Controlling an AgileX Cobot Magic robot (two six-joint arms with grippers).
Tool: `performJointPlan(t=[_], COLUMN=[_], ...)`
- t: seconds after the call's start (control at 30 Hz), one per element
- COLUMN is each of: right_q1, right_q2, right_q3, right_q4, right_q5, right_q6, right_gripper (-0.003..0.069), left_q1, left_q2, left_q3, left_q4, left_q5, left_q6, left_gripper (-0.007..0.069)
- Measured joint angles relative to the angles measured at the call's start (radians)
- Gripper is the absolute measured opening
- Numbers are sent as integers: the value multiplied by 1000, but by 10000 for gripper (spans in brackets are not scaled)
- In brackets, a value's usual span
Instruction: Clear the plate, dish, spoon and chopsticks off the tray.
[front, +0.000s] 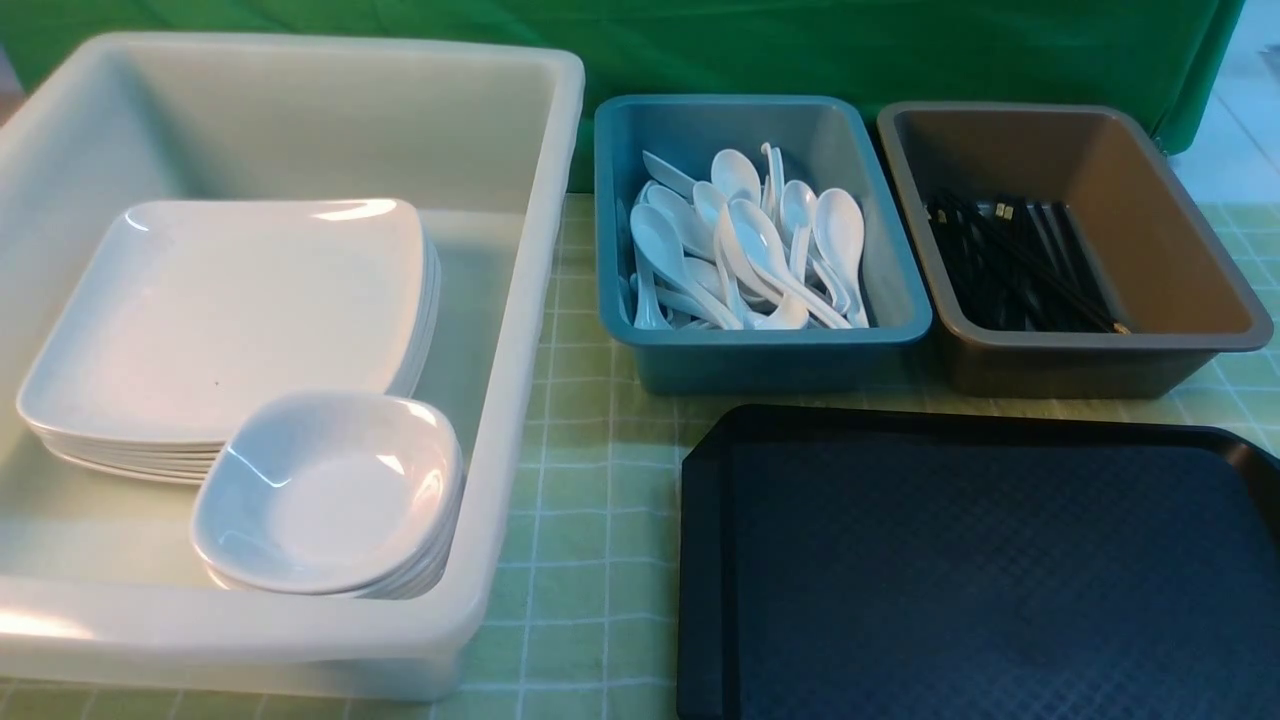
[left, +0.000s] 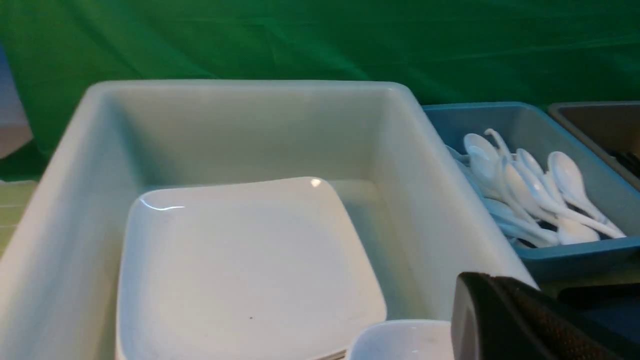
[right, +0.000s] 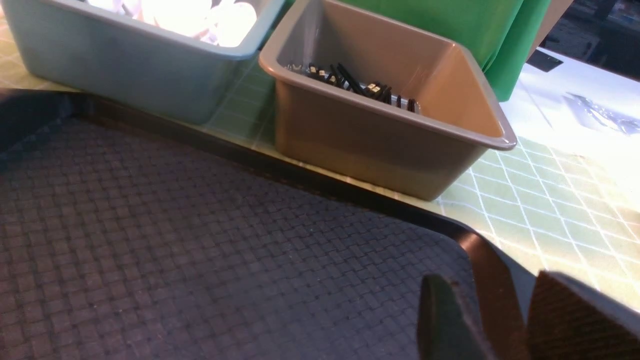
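The black tray (front: 980, 560) lies at the front right with nothing on it; it also shows in the right wrist view (right: 200, 240). The white plate (front: 230, 310) tops a stack in the white tub, also in the left wrist view (left: 240, 265). A small deep dish (front: 325, 490) tops a stack in front of it. White spoons (front: 750, 250) lie in the teal tub. Black chopsticks (front: 1020, 265) lie in the brown-grey tub. My left gripper (left: 492, 285) is shut and empty, near the white tub's right wall. My right gripper (right: 487, 280) is open and empty over the tray's rim. Neither gripper shows in the front view.
The white tub (front: 520, 300) fills the left side. The teal tub (front: 770, 355) and the brown-grey tub (front: 1100, 365) stand side by side behind the tray. A green checked cloth (front: 590, 520) covers the table, and a green curtain (front: 800, 50) hangs behind.
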Motion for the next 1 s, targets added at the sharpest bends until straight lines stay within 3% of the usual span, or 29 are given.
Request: performJointPlan(t=[0.13, 0.4, 0.6, 1.0], right_q1=[0, 0, 0, 0], right_q2=[0, 0, 0, 0], right_q3=[0, 0, 0, 0], right_q4=[0, 0, 0, 0], right_q5=[0, 0, 0, -1], right_q6=[0, 0, 0, 0], right_gripper=[241, 241, 241, 241], left_q1=[0, -38, -38, -38], left_q2=[-16, -238, -416, -534], left_q3=[86, 410, 621, 732], left_q4=[9, 250, 299, 339], left_q5=[-91, -286, -319, -321], left_q6=[-35, -364, -421, -427], left_gripper=[-13, -13, -13, -13])
